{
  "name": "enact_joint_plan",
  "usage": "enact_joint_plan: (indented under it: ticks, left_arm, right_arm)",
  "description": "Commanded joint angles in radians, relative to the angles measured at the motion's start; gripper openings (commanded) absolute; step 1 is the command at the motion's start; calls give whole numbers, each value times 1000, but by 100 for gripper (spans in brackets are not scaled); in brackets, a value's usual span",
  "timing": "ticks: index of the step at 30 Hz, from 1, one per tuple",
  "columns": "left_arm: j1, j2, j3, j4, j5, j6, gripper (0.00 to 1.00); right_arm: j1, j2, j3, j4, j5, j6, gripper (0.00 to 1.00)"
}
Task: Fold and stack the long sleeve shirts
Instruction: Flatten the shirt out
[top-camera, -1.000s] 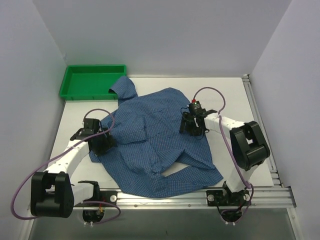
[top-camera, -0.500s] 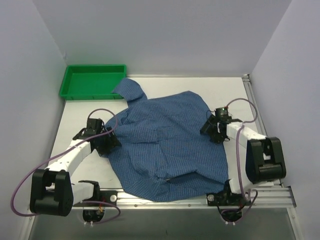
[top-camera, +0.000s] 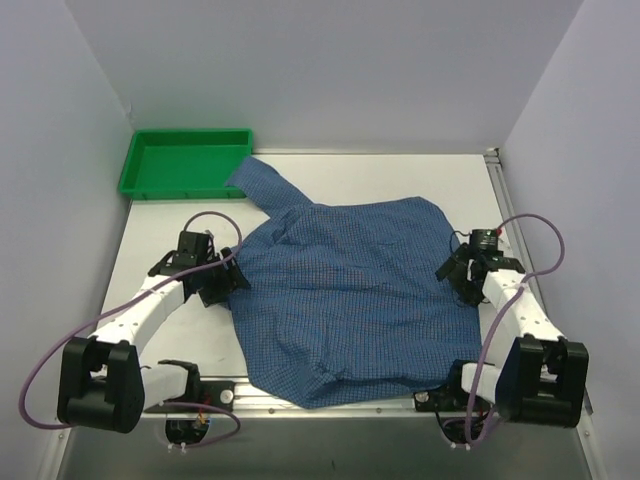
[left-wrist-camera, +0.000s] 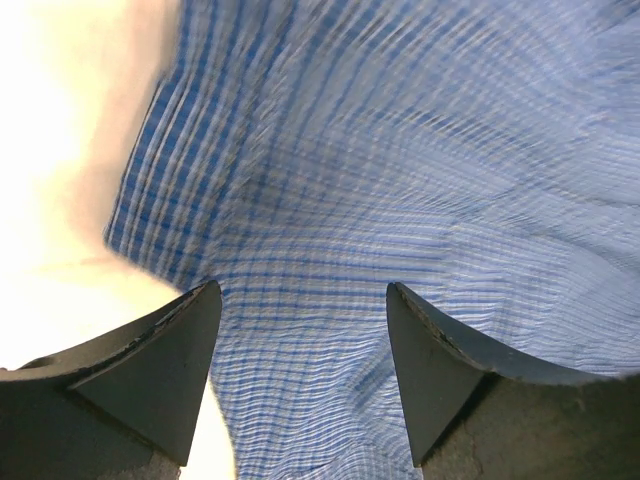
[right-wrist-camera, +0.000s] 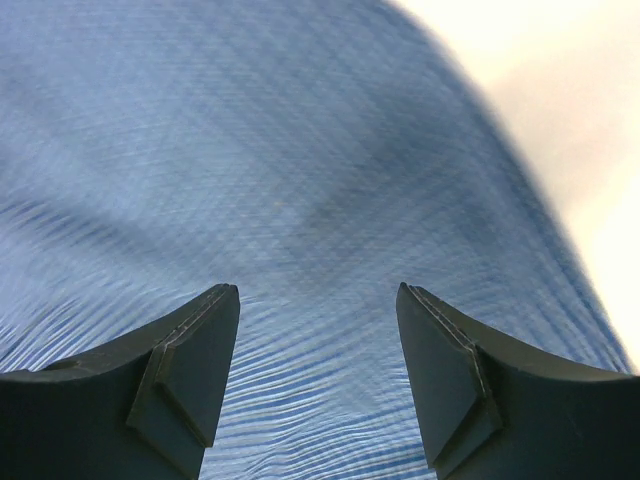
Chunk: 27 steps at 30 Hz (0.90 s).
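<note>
One long sleeve shirt (top-camera: 350, 290), blue fine-checked cloth, lies spread over the middle of the white table, and one narrow part reaches toward the far-left corner. My left gripper (top-camera: 228, 285) sits at the shirt's left edge. In the left wrist view the left gripper (left-wrist-camera: 303, 290) is open over the checked cloth (left-wrist-camera: 400, 150), with bare table to its left. My right gripper (top-camera: 458, 280) is at the shirt's right edge. Seen from the right wrist, the right gripper (right-wrist-camera: 316, 290) is open, and the cloth (right-wrist-camera: 250, 150) lies flat beyond its fingers.
A green plastic tray (top-camera: 180, 190) stands at the far left corner, touching the shirt's narrow end. Bare white table (top-camera: 400, 175) lies behind the shirt. Metal rails run along the near edge (top-camera: 350, 402) and the right side (top-camera: 510, 200). White walls close in on three sides.
The right gripper has travelled right and nearer to me, and the shirt's right half has spread out flat with it. The left gripper shifted slightly right, staying at the left edge.
</note>
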Motion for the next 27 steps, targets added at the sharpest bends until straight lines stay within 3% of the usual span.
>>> enact_joint_plan:
  ticks: [1,5,13,21,27]
  left_arm:
    - [-4,8,144,14,-38,42,76]
    - [-4,94,276,41,-108,50,77]
    - [-47,445,572,208,-220,-57,75]
    - [-89,721,689,469,-319,-31,78]
    - [-89,841,743,584,-349,2,78]
  right_arm:
    - [117,-19,119,10,43,-99,65]
    - [208,89,231,54,-66,-182,65]
    - [342,305,353,106,-48,-268,67]
    - [409,359,340,126,-86,-264,93]
    - [434,364,294,142,-115,-222,96]
